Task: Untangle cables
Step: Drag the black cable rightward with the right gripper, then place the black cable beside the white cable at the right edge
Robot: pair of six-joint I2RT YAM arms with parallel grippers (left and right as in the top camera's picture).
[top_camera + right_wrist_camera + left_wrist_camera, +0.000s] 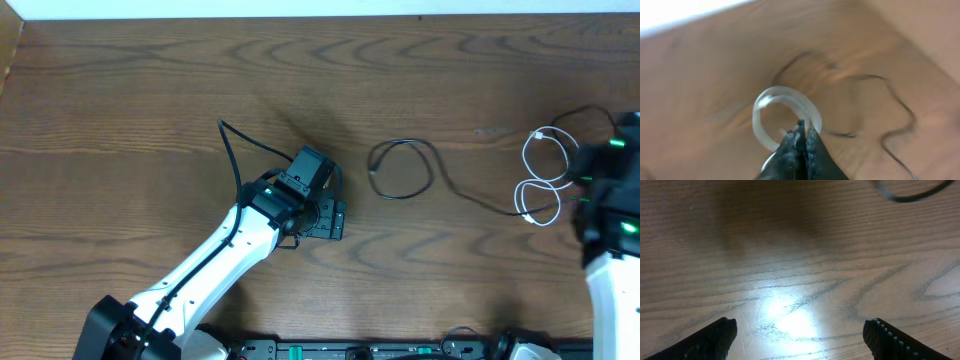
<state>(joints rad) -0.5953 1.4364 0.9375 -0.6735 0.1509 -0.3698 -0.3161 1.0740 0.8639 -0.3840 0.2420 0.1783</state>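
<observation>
A black cable (402, 168) lies in a loop at the table's middle, its tail running right toward the white cable (541, 168), which lies in two loops at the right. A second thin black cable (588, 112) arcs above it. My left gripper (336, 218) is open and empty, left of the black loop; in the left wrist view its fingers (800, 336) straddle bare wood, with a bit of black cable (910, 198) at the top right. My right gripper (803, 131) is nearly shut and empty, above the white cable (771, 100); a black cable (892, 107) runs beside it. In the overhead view it (582, 186) is mostly hidden by its arm.
The wooden table (150, 110) reaches a pale wall at the back. The left arm's own thicker black wire (232, 150) arcs up from its wrist. The right arm's body (615, 215) sits at the table's right edge.
</observation>
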